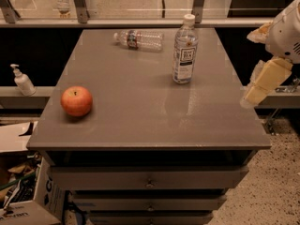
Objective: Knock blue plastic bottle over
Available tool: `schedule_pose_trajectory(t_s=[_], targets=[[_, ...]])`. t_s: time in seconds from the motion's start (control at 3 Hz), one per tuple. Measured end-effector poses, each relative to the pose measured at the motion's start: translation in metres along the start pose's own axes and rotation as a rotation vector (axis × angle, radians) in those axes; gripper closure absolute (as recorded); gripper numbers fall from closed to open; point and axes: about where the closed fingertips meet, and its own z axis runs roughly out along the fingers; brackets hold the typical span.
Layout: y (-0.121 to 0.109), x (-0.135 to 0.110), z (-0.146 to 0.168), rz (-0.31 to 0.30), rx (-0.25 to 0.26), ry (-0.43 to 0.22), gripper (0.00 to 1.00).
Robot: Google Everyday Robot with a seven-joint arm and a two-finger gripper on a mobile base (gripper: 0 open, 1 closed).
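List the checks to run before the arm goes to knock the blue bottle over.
1. Blue bottle upright, cap on: ok.
2. Pincer beyond the table's right edge, apart from the blue bottle: ok.
3. Nothing stands between pincer and blue bottle: ok.
4. Lying bottle at its back left, not touching; a push to the left might send one onto the other: not ok.
5. Apple far off at front left: ok.
6. How full the blue bottle is: cannot tell.

End effector [260, 83] hangs right of table [140, 125] bearing upright bottle [184, 50].
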Motion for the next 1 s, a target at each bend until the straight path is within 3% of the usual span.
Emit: schedule_pose_trajectory(t_s=[0.67, 1.0], targets=[[-0.028, -0.010, 0.038, 0.037, -0.028, -0.140, 0.00], [-0.038, -0.029, 0.060, 0.039, -0.053, -0.243, 0.00]])
